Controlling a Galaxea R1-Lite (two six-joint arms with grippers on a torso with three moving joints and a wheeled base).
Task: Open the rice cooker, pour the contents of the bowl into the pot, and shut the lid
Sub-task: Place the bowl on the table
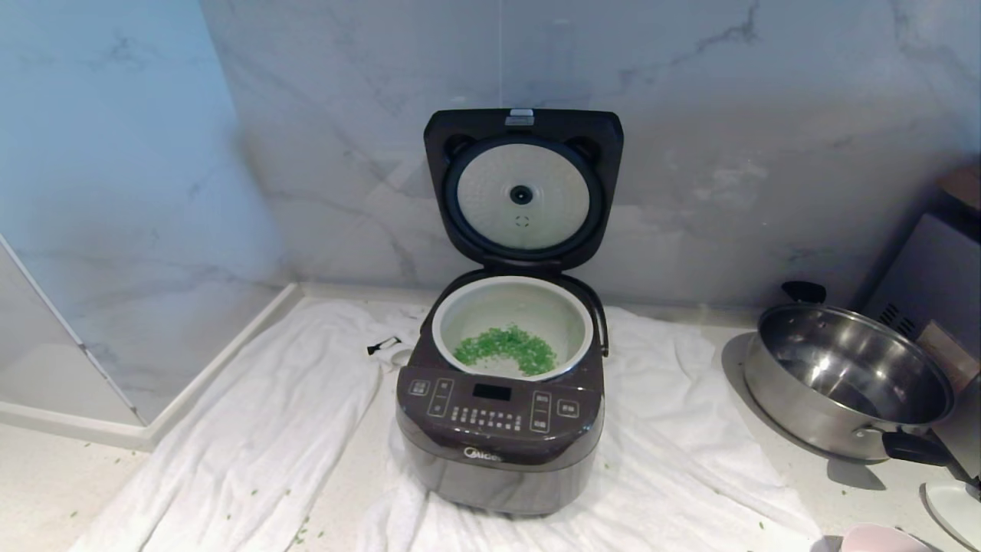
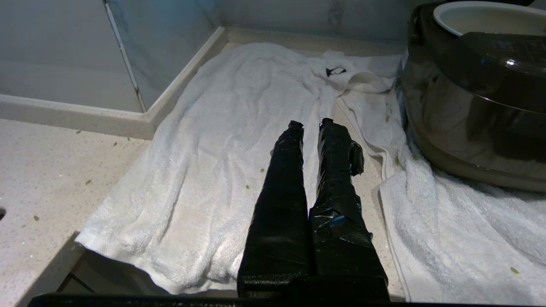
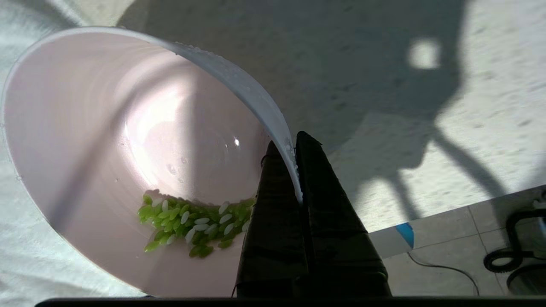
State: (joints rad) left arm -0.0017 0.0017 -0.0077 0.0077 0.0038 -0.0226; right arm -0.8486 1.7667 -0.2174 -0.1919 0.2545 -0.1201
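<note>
the rice cooker (image 1: 498, 429) sits at the centre of the head view on a white towel (image 1: 253, 445) spread over the desk (image 1: 46, 483), its lid (image 1: 523, 188) standing upright against the marble wall. the pot (image 1: 512, 326) inside it shows a scatter of green grains (image 1: 506, 349) on its bottom. a steel pan (image 1: 847, 379) with black handles rests at the right edge of that view. in the right wrist view the right gripper (image 3: 294, 143) has its jaws clenched on the rim of a pink bowl (image 3: 106, 140), which is tilted and keeps a small heap of green and white grains low in the frame. the left gripper (image 2: 313, 123) hangs over the towel beside the cooker, jaws nearly together, grasping nothing.
</note>
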